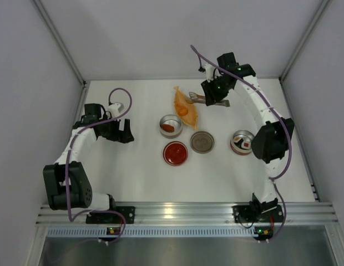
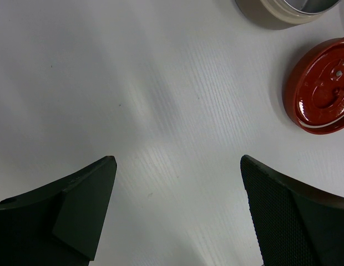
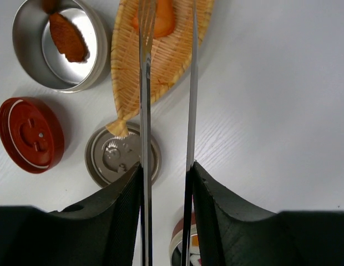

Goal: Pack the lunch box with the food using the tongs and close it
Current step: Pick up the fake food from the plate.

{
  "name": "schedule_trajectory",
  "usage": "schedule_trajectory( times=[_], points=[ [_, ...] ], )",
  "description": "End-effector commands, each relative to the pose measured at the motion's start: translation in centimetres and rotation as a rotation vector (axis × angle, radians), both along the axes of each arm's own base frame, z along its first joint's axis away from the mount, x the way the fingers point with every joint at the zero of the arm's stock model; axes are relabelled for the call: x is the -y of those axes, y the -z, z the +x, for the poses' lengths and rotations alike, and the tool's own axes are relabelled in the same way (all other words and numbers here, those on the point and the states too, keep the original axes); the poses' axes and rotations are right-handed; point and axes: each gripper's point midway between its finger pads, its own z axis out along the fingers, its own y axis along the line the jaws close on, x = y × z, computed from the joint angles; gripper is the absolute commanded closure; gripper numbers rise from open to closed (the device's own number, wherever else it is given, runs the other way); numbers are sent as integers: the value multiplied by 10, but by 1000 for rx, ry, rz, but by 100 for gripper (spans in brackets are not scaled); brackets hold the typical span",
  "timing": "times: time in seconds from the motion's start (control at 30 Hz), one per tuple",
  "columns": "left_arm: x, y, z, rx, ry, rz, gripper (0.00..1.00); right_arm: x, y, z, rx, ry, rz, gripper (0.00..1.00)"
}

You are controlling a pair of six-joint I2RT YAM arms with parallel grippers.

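Right gripper [image 3: 167, 165] clamped on the one pair of tongs [image 3: 145, 83], at the table's [image 1: 133, 177] 1 o'clock.
Two arms [image 1: 77, 147]; left gripper [image 2: 177, 158] gaping, at 9 o'clock. One leaf dish [image 1: 191, 117], two steel tins [image 1: 162, 124], two lids [image 1: 176, 153]. Tongs' long axis runs 3-to-9, tips pointing 9 over one orange lump [image 3: 163, 19].

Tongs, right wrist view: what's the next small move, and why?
Probably nudge the tongs sideways to centre the orange lump between their tips before squeezing. The right gripper holds them with the arms apart, reaching over the leaf-shaped dish, and the lump sits under one arm's tip rather than midway. Whether the tips touch the dish is unclear.
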Motion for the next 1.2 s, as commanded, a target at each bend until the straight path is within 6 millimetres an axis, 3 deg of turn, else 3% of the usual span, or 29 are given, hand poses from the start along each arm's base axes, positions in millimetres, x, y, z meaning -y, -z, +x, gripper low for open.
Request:
schedule_trajectory(
  times=[0.0,0.3,0.67,0.87,1.17],
  points=[
    [3,-8,7,46,19,-8,2,-18,-15,32,118,0,34,61],
    [2,-5,7,38,16,-5,2,-37,18,47,108,-64,1,59],
    [1,2,5,32,20,4,2,-44,49,38,9,-79,-9,57],
    [1,1,6,37,19,6,2,-44,59,34,-31,-79,-14,59],
    [1,0,8,39,18,4,2,-46,58,28,-42,-106,-7,71]
  ],
)
